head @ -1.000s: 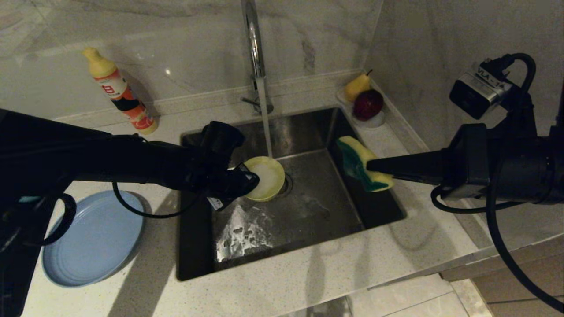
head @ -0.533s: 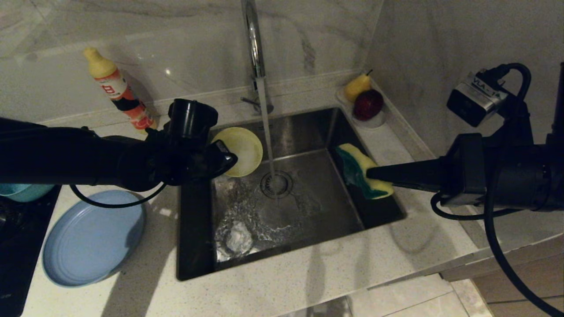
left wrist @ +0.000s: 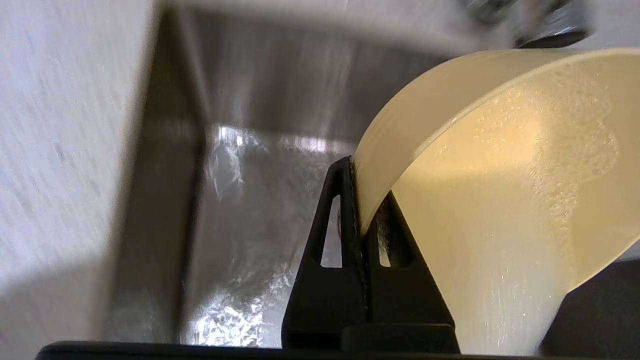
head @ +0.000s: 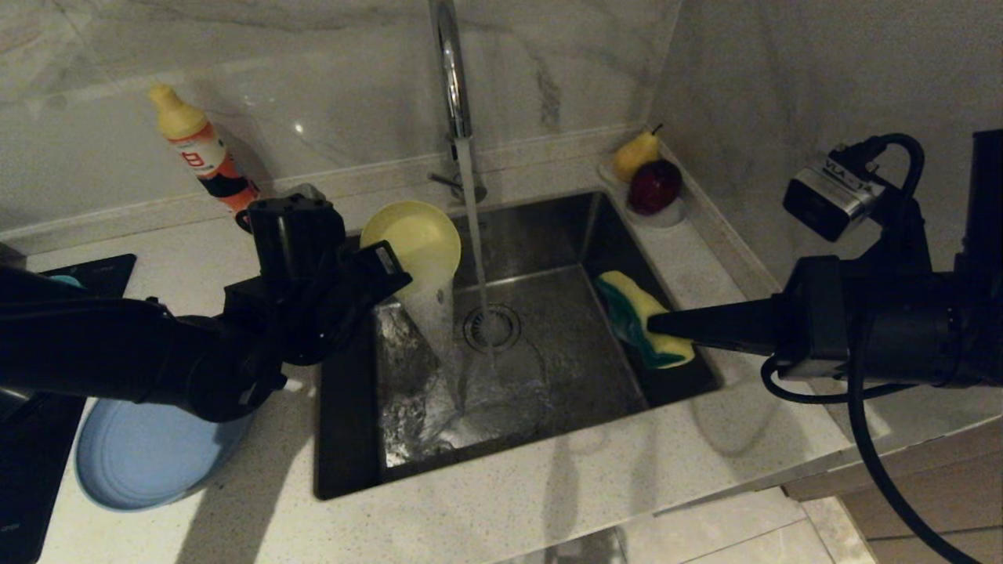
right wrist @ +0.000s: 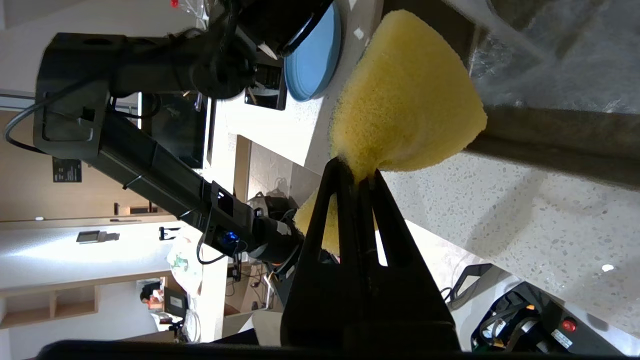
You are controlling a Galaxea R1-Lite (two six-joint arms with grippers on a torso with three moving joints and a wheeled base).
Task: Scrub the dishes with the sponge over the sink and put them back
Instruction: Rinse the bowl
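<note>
My left gripper is shut on the rim of the yellow bowl and holds it tilted above the left side of the sink. Water spills from the bowl into the basin. In the left wrist view both fingers pinch the wet bowl wall at the left gripper. My right gripper is shut on the yellow and green sponge over the sink's right side. The right wrist view shows the sponge squeezed at the right gripper. The periwinkle plate lies on the counter left of the sink, partly behind my left arm.
The faucet runs a stream of water onto the drain. A dish soap bottle stands at the back left. A pear and an apple sit in a clear dish at the back right corner.
My left gripper has lifted the yellow bowl from under the stream near the drain, up and to the left, and tipped it so the water pours out. The right arm has barely moved.
</note>
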